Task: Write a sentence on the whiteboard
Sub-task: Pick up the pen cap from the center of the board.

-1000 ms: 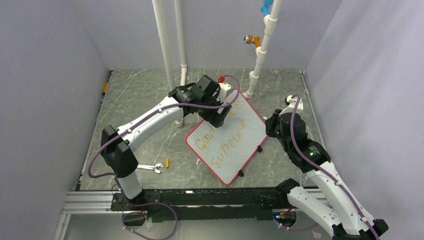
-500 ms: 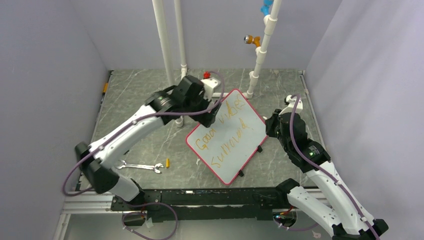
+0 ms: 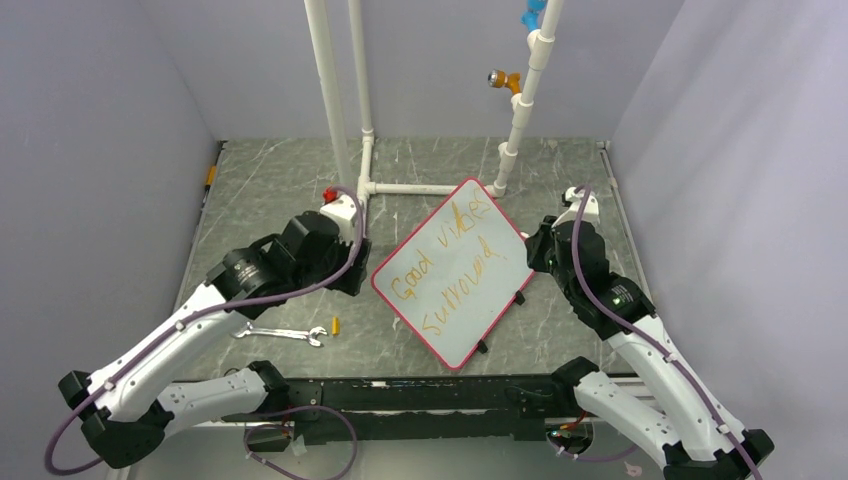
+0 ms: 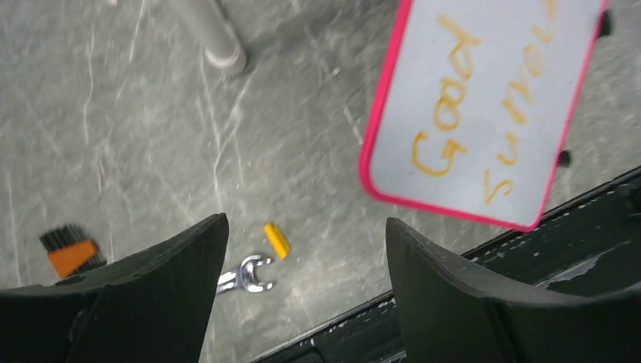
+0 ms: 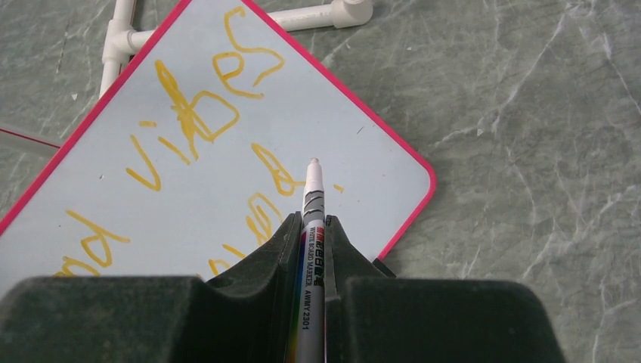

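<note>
Whiteboard [image 3: 455, 270]: flat on the table [image 3: 270, 190], mid-table, turned cornerwise.
Sentence [image 3: 447, 262]: orange, two lines, "Good vibes" over what reads as "surround".
Right gripper [image 5: 312, 223]: at the whiteboard's 3 o'clock, clamped on a marker [image 5: 312, 185]; tip over the last letters, contact not discernible.
Left gripper [image 4: 302, 242]: at the whiteboard's 9 o'clock, fingers spread, nothing between them.
Wrench [image 3: 285, 333]: at the whiteboard's 8 o'clock, small yellow piece [image 3: 336, 325] just beside it.

Top camera high over the whiteboard [image 3: 455, 270] facing down, left wrist camera off its left, right wrist camera close at its right corner, all sharing it.
</note>
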Tool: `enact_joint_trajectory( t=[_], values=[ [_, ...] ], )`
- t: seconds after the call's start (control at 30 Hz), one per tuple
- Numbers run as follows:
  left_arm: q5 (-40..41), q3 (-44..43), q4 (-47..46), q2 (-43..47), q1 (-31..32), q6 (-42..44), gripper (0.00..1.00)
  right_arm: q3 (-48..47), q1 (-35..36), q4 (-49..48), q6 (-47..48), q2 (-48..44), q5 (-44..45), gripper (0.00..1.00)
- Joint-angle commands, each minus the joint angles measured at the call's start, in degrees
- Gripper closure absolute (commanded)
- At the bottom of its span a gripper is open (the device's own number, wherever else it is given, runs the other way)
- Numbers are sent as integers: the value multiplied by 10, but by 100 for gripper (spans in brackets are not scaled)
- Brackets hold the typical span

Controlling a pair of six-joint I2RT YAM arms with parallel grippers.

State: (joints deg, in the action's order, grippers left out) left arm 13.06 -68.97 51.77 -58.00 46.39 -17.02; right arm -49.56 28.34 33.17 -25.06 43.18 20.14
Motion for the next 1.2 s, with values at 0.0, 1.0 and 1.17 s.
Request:
enact_joint_trajectory(
  t=[0.0,1.0,1.17],
  values=[
    [54,54,27,40,3,-73,23,-26,1,-23,4,2,-13,100],
    [44,343,-126,5,3,-252,55,-9,2,-33,3,-16,-48,100],
    [52,350,-137,-11,-3,-248,55,-4,2,-38,1,-14,-51,100]
  ],
)
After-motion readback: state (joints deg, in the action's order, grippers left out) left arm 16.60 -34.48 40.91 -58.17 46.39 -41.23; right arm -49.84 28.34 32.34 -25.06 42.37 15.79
